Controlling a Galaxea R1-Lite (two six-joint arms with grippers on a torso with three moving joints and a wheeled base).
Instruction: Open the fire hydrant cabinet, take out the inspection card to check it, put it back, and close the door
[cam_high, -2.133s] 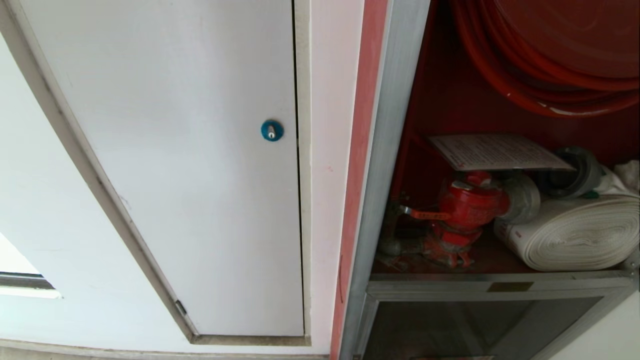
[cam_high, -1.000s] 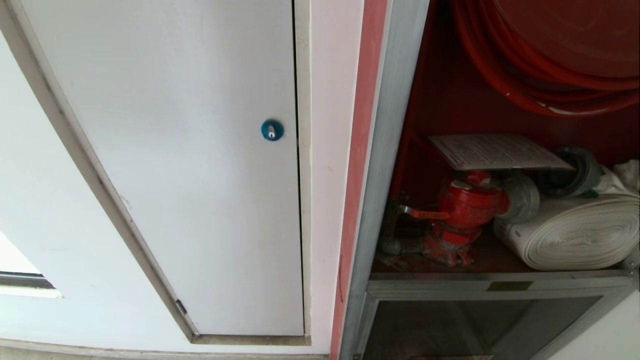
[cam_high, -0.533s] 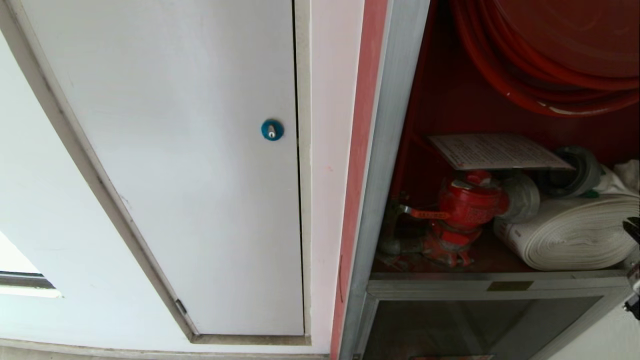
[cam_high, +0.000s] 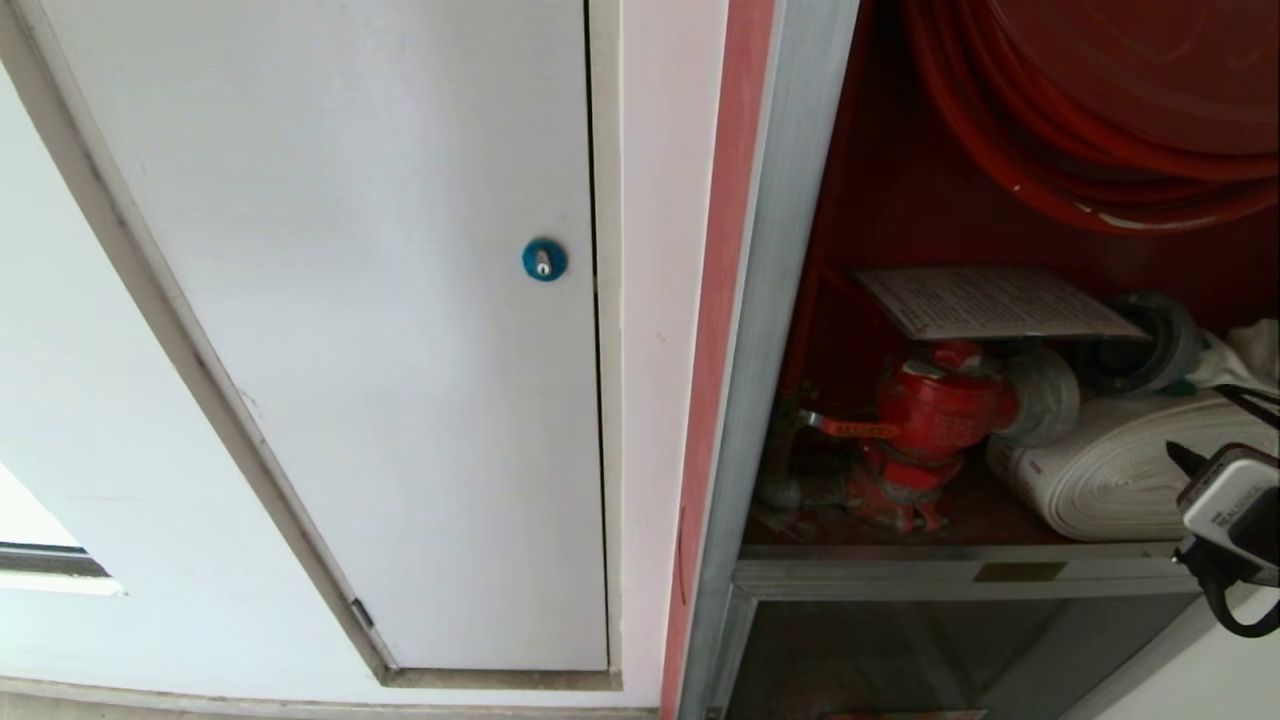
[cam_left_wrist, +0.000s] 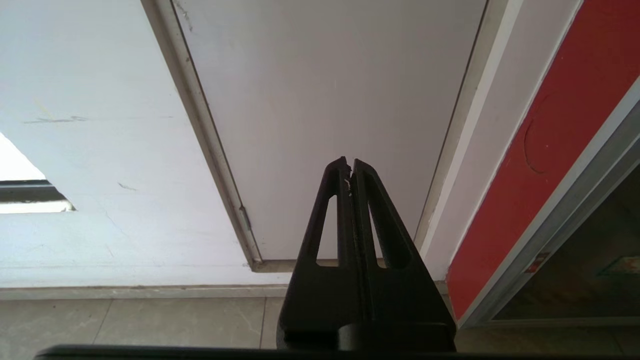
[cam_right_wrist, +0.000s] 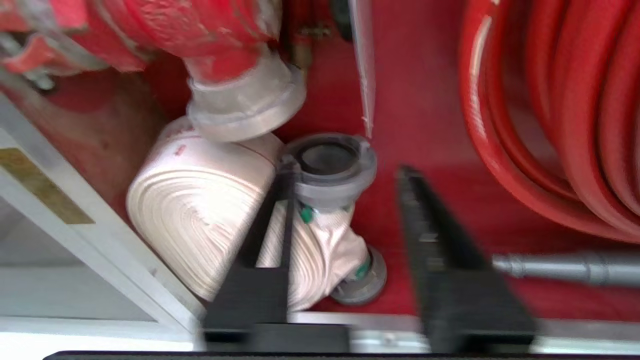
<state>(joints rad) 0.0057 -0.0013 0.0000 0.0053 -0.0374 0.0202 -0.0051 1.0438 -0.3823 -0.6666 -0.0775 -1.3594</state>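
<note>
Fire hydrant cabinet (cam_high: 790, 300) stands open; inspection card (cam_high: 990, 302) lies flat atop red valve (cam_high: 935, 410), long axis across. Right gripper (cam_right_wrist: 345, 210), jaws apart & empty, sits nearer, card up-left of it; left gripper (cam_left_wrist: 350, 167) pressed together by white panel door (cam_high: 400, 300)

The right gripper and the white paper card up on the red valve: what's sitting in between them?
In the head view, the rolled white hose and a grey coupling lie between the right gripper and the inspection card.
</note>
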